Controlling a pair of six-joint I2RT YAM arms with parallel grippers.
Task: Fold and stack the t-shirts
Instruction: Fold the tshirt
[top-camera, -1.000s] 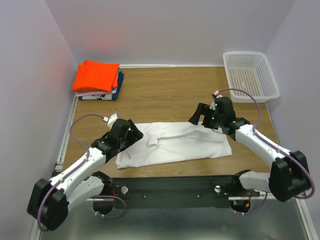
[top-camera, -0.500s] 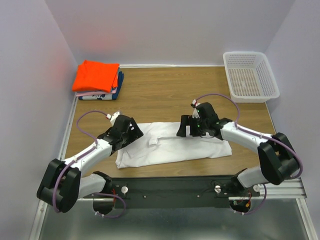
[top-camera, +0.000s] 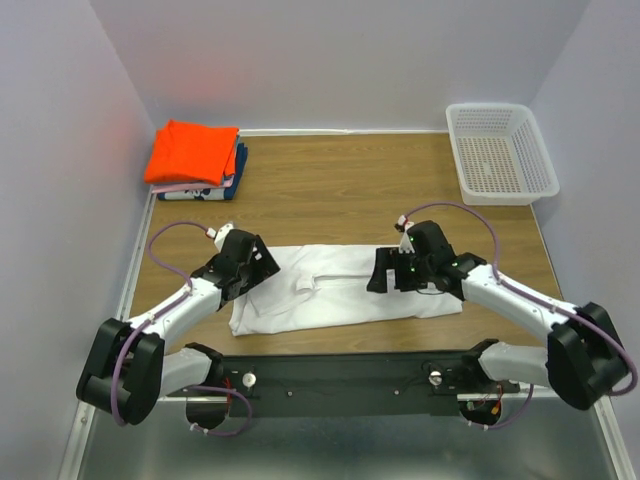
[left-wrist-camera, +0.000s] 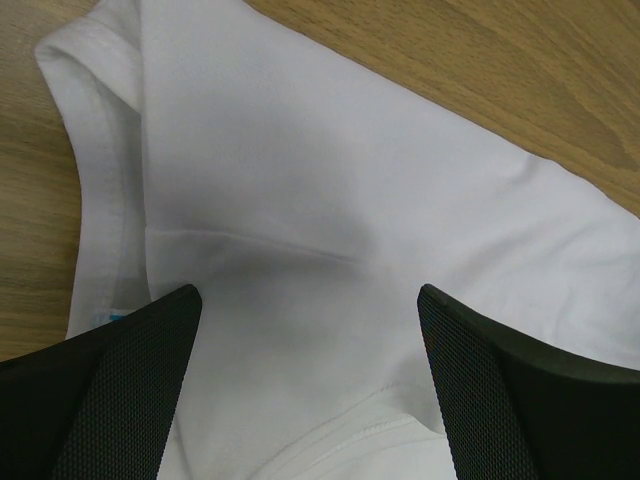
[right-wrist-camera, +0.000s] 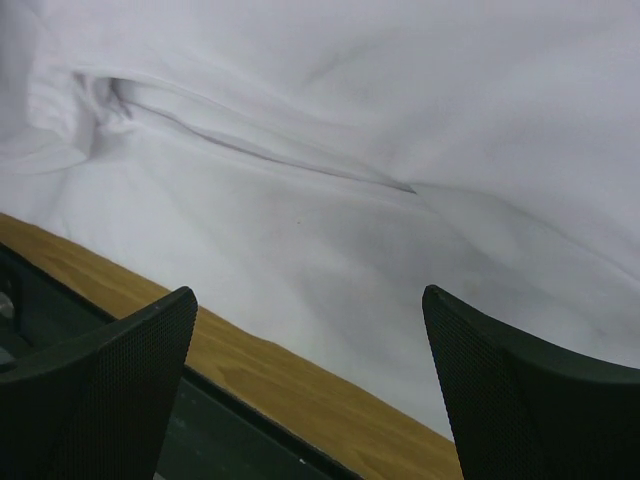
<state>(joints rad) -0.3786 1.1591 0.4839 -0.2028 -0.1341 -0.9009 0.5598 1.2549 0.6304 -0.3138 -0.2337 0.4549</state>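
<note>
A white t-shirt (top-camera: 340, 295) lies folded into a long band across the near middle of the wooden table. My left gripper (top-camera: 255, 268) is open just above its left end; the left wrist view shows the cloth (left-wrist-camera: 330, 200) between the spread fingers (left-wrist-camera: 110, 390). My right gripper (top-camera: 382, 270) is open over the shirt's right half, and the right wrist view shows white cloth (right-wrist-camera: 380, 150) and the table's near edge. A folded orange shirt (top-camera: 193, 152) lies on a dark blue one (top-camera: 232, 182) at the far left corner.
A white mesh basket (top-camera: 500, 152) stands at the far right corner. Purple walls close in the table on three sides. A black rail (top-camera: 340, 372) with the arm bases runs along the near edge.
My right gripper swung left over the shirt, then back slightly right and nearer. My left gripper shifted a little towards the shirt's left end. The shirt's top edge now lies flatter.
</note>
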